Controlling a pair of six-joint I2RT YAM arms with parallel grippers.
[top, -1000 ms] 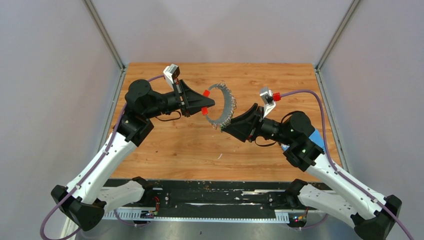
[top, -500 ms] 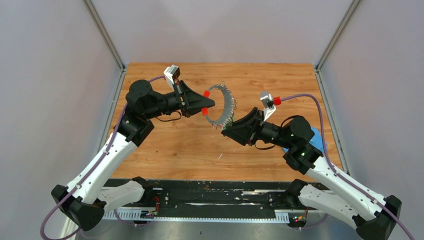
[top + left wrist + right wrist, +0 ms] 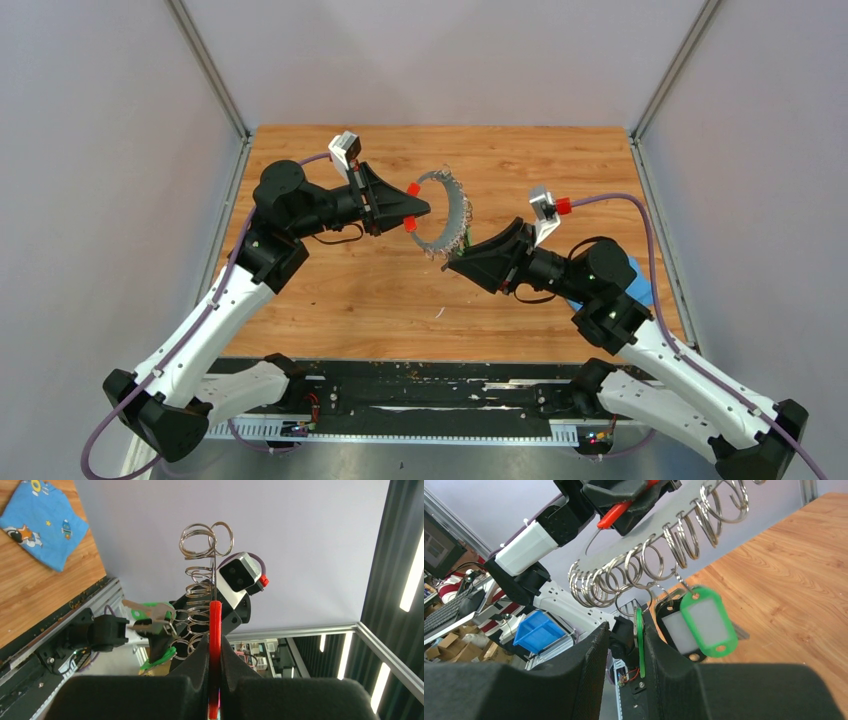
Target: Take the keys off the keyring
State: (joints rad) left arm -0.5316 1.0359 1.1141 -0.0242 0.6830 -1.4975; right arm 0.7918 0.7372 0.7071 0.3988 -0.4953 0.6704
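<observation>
My left gripper (image 3: pixel 412 207) is shut on the red sleeve (image 3: pixel 215 622) of the keyring (image 3: pixel 459 206) and holds it in the air over the table. The ring carries many small split rings (image 3: pixel 624 575), which make its jagged rim. Green-rimmed tags and metal keys (image 3: pixel 150 616) hang from its low end. My right gripper (image 3: pixel 452 262) is right under that end. Its jaws stand apart around an edge-on green tag, which lies near the right finger, clear of the left one. A green-rimmed tag (image 3: pixel 704 620) hangs beside it.
A blue printed cloth (image 3: pixel 637 281) lies on the wooden table (image 3: pixel 350 300) behind my right arm; it also shows in the left wrist view (image 3: pixel 42 522). A small pale bit (image 3: pixel 440 313) lies near the front middle. Metal posts and grey walls bound the table.
My right arm has swung its wrist down and to the right, keeping its fingertips under the ring's low end. The left gripper and the ring have barely moved.
</observation>
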